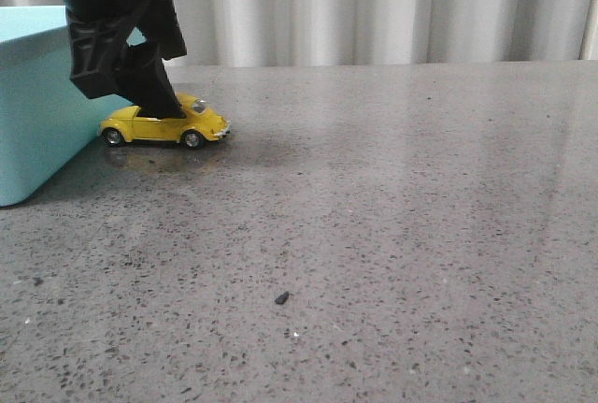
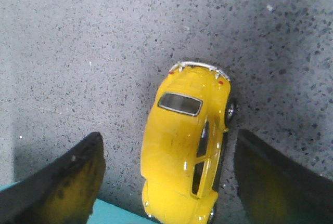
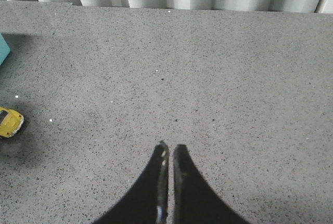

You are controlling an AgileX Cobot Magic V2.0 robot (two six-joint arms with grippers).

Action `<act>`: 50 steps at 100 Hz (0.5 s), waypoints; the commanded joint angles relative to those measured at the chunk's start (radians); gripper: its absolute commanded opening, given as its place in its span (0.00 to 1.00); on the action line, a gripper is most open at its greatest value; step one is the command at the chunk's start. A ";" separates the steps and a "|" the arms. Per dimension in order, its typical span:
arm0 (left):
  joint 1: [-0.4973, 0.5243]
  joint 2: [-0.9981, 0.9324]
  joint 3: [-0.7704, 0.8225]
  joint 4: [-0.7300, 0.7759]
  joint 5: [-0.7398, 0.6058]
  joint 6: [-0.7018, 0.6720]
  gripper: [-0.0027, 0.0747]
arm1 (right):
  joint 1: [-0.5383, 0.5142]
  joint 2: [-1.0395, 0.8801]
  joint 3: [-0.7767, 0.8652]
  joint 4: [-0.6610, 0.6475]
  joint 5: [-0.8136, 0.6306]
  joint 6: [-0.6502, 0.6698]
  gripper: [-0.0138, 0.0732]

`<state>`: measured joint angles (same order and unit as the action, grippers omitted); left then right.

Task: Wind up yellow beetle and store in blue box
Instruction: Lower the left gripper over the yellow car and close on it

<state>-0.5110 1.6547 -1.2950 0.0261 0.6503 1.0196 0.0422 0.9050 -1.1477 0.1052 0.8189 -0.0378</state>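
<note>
The yellow beetle stands on its wheels on the grey table, just right of the blue box at the far left. My left gripper hangs over the car's roof and is open. In the left wrist view the yellow beetle lies between the two spread fingers, with a gap on each side. A corner of the blue box shows beside it. My right gripper is shut with nothing in it, over bare table; the yellow beetle is off to its side, as is a sliver of the blue box.
A small dark speck lies on the speckled grey table toward the front. A pleated white curtain runs behind the table's far edge.
</note>
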 commanded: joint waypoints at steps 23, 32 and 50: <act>0.048 -0.023 -0.039 -0.007 -0.035 -0.015 0.66 | 0.000 -0.012 -0.024 -0.006 -0.071 -0.009 0.09; 0.050 -0.014 -0.039 -0.026 -0.040 -0.015 0.66 | 0.000 -0.012 -0.024 -0.006 -0.069 -0.009 0.09; 0.050 0.000 -0.039 -0.026 -0.049 -0.015 0.66 | 0.000 -0.012 -0.024 -0.006 -0.068 -0.009 0.09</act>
<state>-0.4638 1.6885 -1.3026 0.0160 0.6523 1.0158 0.0422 0.9050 -1.1477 0.1052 0.8189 -0.0395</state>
